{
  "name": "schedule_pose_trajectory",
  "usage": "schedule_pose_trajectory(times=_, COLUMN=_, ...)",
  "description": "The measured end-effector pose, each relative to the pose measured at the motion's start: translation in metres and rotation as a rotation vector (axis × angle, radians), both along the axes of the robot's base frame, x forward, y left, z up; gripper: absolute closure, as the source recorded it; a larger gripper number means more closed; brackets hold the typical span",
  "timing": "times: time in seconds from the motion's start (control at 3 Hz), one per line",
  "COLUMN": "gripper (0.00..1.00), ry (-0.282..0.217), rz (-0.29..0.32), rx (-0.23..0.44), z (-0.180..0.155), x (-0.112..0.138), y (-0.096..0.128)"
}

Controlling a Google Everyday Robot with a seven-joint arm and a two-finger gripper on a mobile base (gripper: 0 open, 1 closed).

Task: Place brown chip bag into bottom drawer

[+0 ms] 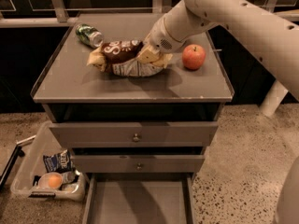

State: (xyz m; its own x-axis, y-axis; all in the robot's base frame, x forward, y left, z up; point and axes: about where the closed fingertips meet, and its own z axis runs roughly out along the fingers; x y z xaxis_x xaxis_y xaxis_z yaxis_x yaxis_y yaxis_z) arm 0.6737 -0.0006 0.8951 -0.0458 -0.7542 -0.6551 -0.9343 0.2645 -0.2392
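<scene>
Brown chip bag (120, 56), crinkled foil, pinched at rt end by gripper (150, 55), over flat grey cabinet top (70, 85).

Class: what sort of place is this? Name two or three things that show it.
Probably a lab or office test area: a grey metal drawer cabinet, a speckled hard floor, a plastic bin of snacks. The robot's hand is at the brown chip bag on the cabinet top.

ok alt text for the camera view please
The robot's gripper is on the brown chip bag, at its end nearer a red apple, on the grey cabinet top; a green can lies behind. Below, the bottom drawer stands open.
</scene>
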Motion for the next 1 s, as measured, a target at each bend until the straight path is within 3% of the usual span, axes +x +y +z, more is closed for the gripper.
schedule_pose_trajectory(times=0.67, gripper=1.0, ry=-0.026, rz=0.015, rx=0.035, z=0.034, x=-0.033, y=-0.026)
schedule_pose_trajectory(times=1.0, gripper=1.0, ry=-0.051, rz=0.003, rx=0.045, z=0.045, x=-0.059, y=-0.049)
